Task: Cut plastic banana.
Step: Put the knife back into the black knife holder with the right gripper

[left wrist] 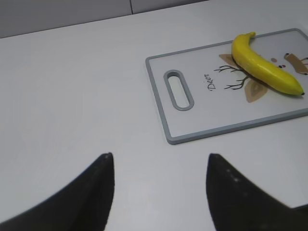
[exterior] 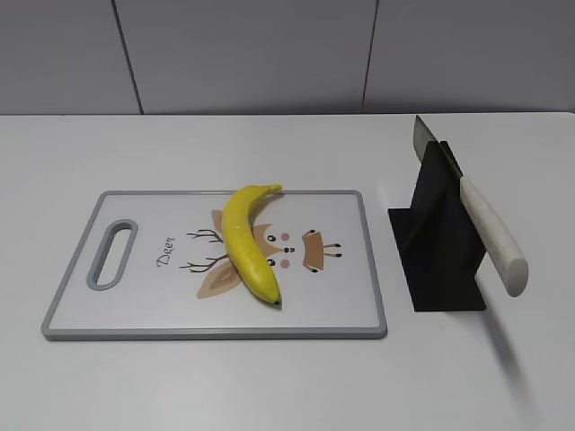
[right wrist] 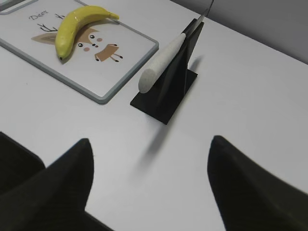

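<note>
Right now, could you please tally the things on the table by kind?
Plastic banana: 1
Cutting board: 1
Knife: 1
Black knife stand: 1
Total: 4

The plastic banana lies on the cutting board, left of the knife stand.

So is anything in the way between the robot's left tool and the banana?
Nothing visible blocks it. The left tool hangs open over bare table, and the banana lies uncovered on the cutting board ahead. The knife sits in its stand, off to the board's other side.
</note>
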Controlling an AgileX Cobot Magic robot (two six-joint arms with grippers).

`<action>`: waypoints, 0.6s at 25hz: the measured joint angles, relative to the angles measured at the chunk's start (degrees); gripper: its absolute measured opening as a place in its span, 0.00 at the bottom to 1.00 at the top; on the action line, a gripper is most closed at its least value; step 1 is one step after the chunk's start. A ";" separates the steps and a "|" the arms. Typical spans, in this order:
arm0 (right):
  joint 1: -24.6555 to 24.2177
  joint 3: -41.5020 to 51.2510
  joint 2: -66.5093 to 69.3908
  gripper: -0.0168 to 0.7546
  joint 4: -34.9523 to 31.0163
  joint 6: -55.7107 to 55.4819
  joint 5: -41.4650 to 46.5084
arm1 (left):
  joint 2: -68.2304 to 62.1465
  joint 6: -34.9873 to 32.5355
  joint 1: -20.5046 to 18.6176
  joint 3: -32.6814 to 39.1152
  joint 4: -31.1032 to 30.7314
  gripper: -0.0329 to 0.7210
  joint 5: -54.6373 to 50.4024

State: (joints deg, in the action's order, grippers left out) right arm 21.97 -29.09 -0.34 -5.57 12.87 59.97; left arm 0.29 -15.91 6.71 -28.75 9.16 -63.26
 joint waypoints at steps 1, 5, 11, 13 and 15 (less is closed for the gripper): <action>0.00 0.00 0.00 0.76 0.00 0.00 0.00 | 0.00 0.00 0.00 0.00 0.00 0.83 0.00; 0.00 0.00 0.00 0.76 0.00 0.00 0.05 | 0.00 0.00 0.00 0.00 0.00 0.83 0.00; -4.39 0.00 0.00 0.76 0.00 0.00 0.05 | 0.00 0.00 0.00 0.00 0.01 0.83 0.00; -7.54 0.00 0.00 0.76 0.00 0.00 0.05 | 0.00 0.00 0.00 0.00 0.01 0.83 0.00; -11.14 0.00 0.00 0.76 0.00 -0.02 0.05 | 0.00 0.00 0.00 0.00 0.01 0.83 0.00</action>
State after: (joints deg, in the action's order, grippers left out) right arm 10.83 -29.09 -0.34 -5.57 12.85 60.02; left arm 0.29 -15.91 6.71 -28.75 9.17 -63.26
